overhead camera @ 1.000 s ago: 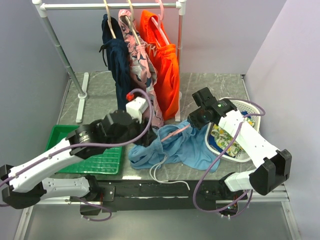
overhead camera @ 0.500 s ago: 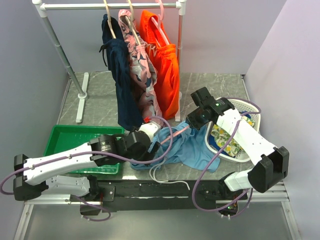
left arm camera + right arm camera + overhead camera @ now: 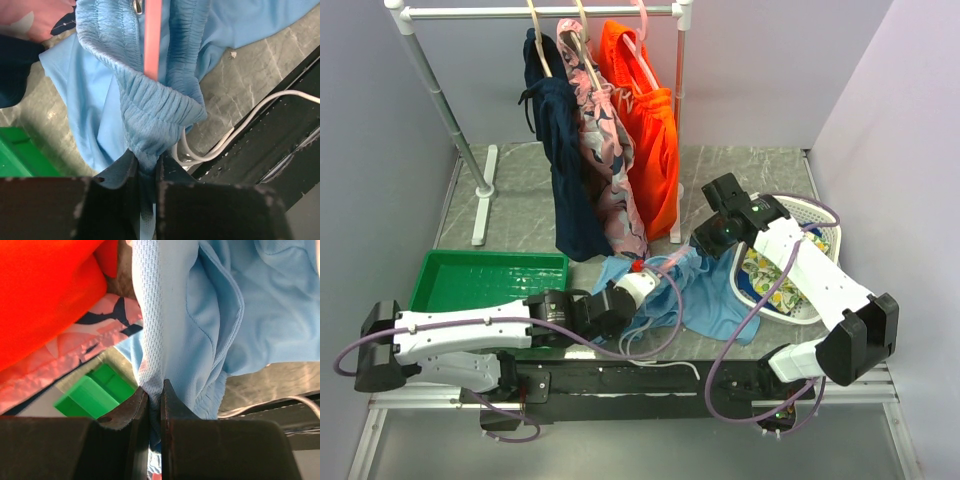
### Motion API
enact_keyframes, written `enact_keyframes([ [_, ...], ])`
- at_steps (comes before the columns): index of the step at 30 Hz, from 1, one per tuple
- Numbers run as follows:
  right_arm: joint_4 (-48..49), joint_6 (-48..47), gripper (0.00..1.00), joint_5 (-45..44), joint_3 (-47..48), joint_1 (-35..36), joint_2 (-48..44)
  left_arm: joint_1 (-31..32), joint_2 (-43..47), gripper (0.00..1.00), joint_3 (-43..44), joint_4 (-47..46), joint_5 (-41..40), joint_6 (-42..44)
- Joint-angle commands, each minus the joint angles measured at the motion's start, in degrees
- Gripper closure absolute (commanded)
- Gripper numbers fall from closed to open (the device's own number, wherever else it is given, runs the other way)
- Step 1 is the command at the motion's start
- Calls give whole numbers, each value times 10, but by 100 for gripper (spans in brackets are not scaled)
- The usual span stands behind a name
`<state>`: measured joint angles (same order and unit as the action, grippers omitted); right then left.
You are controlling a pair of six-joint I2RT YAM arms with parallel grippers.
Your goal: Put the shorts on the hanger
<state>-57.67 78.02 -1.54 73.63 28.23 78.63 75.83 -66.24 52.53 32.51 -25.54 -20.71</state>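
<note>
The light blue shorts (image 3: pixel 712 302) lie crumpled on the table's front middle. A thin pink hanger (image 3: pixel 672 262) runs through the cloth; in the left wrist view its bar (image 3: pixel 152 35) passes into the gathered waistband (image 3: pixel 150 115). My left gripper (image 3: pixel 650 276) lies low by the front edge, shut on a bunch of that waistband (image 3: pixel 147 162). My right gripper (image 3: pixel 706 243) is at the shorts' far right corner, shut on a fold of the blue mesh (image 3: pixel 155 390). Whether it also pinches the hanger is hidden.
A green tray (image 3: pixel 485 262) sits at the front left. A white basket (image 3: pixel 817 212) with patterned cloth stands at the right. The rack post (image 3: pixel 678 120) carries navy, pink-patterned and orange shorts (image 3: pixel 655 140) just behind. The light blue shorts' white drawstring (image 3: pixel 240 130) loops over the front edge.
My left arm has come down, and its gripper has gone from open to shut on the shorts' waistband. The right gripper has barely moved.
</note>
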Motion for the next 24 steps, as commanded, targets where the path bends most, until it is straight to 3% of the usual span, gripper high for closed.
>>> enact_keyframes([
  [1, 12, -73, 84, 44, 50, -2, -23, 2, 25, 99, 4, -52, -50, -2],
  [2, 11, -95, 69, 48, 65, -2, -12, 3, 32, 99, 6, -51, -48, -4],
  [4, 15, -171, 61, 70, 109, -2, -1, 2, 52, 99, 13, -34, -36, -17],
  [6, 9, -206, 26, 58, 132, 2, -2, 2, 68, 99, 16, -17, -29, -28],
  [7, 14, -211, 2, 47, 142, 4, -9, 3, 73, 99, 20, -7, -22, -35],
  [12, 82, -261, 0, 1, 132, 4, -80, 3, 97, 99, 39, 39, -25, -67],
  [17, 218, -371, 0, -26, 12, 20, -221, 1, 118, 99, 97, 127, -18, -90],
  [20, 279, -438, 0, -30, -50, 53, -296, 0, 124, 99, 143, 178, -9, -98],
  [24, 317, -484, 4, -92, -108, 145, -317, -1, 129, 99, 216, 226, 15, -100],
])
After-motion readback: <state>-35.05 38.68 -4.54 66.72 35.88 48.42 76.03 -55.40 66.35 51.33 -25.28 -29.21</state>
